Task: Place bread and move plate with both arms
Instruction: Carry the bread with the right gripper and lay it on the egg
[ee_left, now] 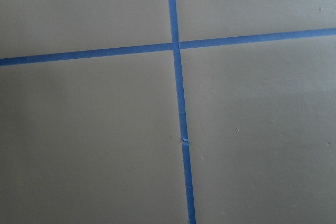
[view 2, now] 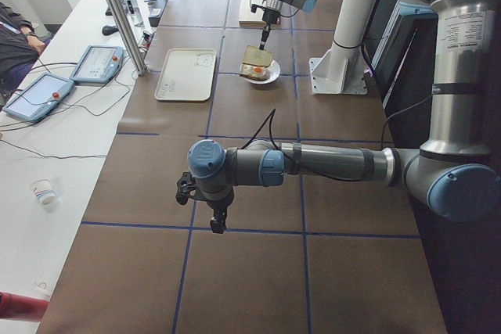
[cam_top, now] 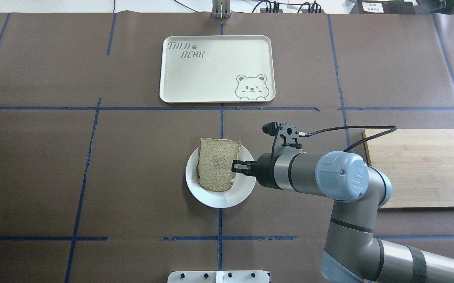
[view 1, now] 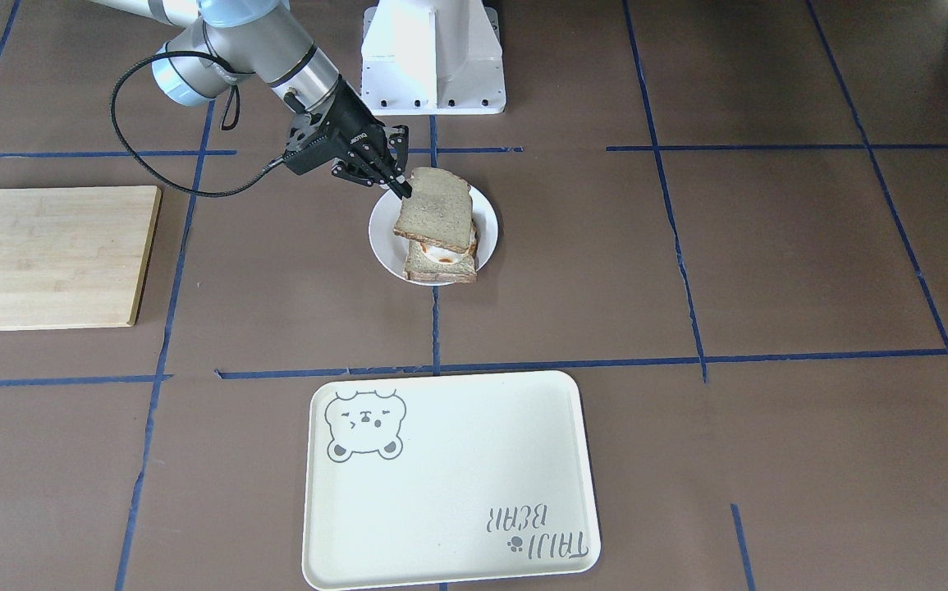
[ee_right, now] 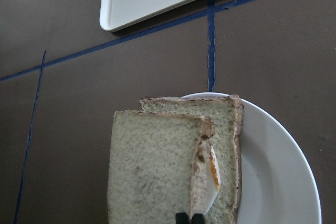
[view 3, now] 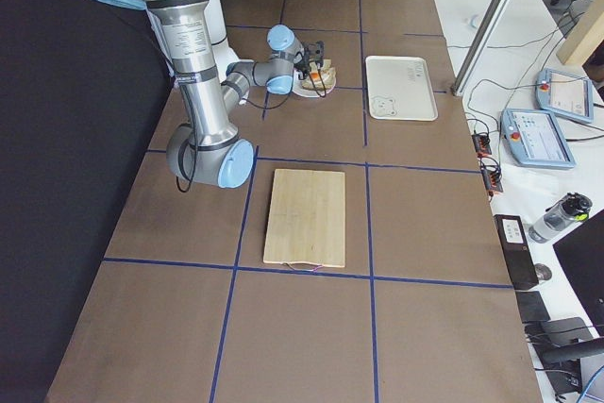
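Over the plate (cam_top: 219, 200), the right gripper (cam_top: 235, 167) pinches the bread (cam_top: 217, 165) by one side edge, its fingers pressed together on the crust. The bread hangs over a second slice (view 1: 441, 261) that lies on the plate and bears a fried egg (ee_right: 212, 169). From the right wrist the egg's white and orange show just under the held slice. Whether the bread's lower edge touches the egg slice I cannot tell. The plate sits on the table (cam_top: 132, 177), on a blue tape line (cam_top: 220, 228) near the table's middle.

Beyond the plate, away from the robot, lies a cream tray (cam_top: 211, 74). It carries the words "TAIJI BEAR" (cam_top: 185, 50) with a small paw print in one corner and a winking bear (cam_top: 251, 87) drawn in the opposite one. A bamboo board (cam_top: 419, 165) lies on the robot's right, well apart from the plate. The blue cap (cam_top: 342, 175) on the right arm's joint bears a "UR" mark. Pale print on the gripper's black body is too small to read.

The left gripper (view 2: 219, 220) shows only in the side view, pointing down over bare table well apart from the plate. I cannot tell whether it is spread or closed. Its wrist camera sees only crossed tape lines.
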Robot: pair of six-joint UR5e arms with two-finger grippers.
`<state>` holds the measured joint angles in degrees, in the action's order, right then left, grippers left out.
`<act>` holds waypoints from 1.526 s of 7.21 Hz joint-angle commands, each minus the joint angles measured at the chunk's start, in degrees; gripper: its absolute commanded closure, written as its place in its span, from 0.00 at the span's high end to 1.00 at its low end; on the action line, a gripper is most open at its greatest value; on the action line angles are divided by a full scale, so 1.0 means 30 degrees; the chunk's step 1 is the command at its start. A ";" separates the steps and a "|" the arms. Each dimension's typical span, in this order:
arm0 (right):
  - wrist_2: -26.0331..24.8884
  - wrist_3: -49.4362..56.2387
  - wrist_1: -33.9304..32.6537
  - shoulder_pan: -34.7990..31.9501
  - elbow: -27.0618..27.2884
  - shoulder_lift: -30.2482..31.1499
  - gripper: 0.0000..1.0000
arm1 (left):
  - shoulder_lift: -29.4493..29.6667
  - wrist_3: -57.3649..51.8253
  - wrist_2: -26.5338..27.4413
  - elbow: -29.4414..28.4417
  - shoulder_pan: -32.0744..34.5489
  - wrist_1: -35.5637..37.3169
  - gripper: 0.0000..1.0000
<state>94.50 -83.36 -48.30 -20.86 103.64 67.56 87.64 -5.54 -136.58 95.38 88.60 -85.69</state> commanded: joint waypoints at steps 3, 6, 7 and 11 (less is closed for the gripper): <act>-0.0151 0.1034 0.0074 0.0216 -0.1644 -0.0312 0.00 | 0.0025 0.0000 0.0000 0.0025 -0.0001 0.0000 1.00; -0.0151 0.0747 0.0075 -0.0047 -0.1705 -0.0633 0.99 | 0.0054 0.0029 0.0000 0.0054 -0.0030 -0.0029 1.00; -0.0064 0.0629 0.0046 -0.0453 -0.1647 -0.0750 1.00 | 0.0055 0.0029 0.0000 0.0170 -0.0030 -0.0029 1.00; 0.3964 0.0802 -0.2514 -0.4542 -0.1181 -0.0577 1.00 | 0.1573 0.0581 -0.2628 0.0611 -0.0351 -0.0959 1.00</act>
<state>101.01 -81.34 -51.17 -29.18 99.36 65.52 90.46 -5.00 -141.15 97.10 88.00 -86.64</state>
